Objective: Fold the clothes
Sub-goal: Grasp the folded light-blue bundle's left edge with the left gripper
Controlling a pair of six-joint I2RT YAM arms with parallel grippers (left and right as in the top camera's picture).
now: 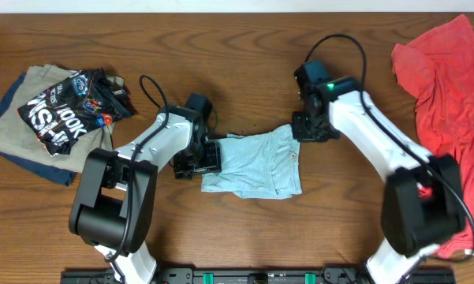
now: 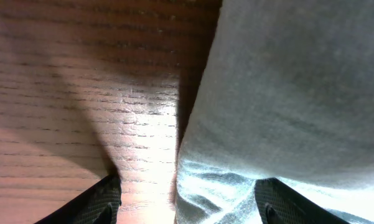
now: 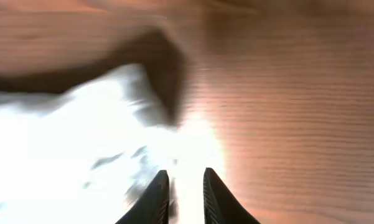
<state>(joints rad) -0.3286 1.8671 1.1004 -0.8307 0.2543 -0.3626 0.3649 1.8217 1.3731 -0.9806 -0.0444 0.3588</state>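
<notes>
Overhead, the crumpled light blue cotton T-shirt point(image 1: 252, 164) lies in the middle of the brown wooden worktop point(image 1: 244, 47), between the two arms. The left tool point(image 1: 208, 156) sits at its left edge, fingers point(image 2: 106, 202) spread wide with the hem lying loose between them. The right tool point(image 1: 301, 126) is at the shirt's right corner, its fingers point(image 3: 157, 193) only a narrow slit apart. They pinch no cloth. A rumpled coral-red shirt point(image 1: 449, 87) lies well off to the right.

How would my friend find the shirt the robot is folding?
Look at the middle of the wooden table. The light blue T-shirt lies there. It is pale, unlike the coral-red shirt at the right edge and the dark pile at the left.
</notes>
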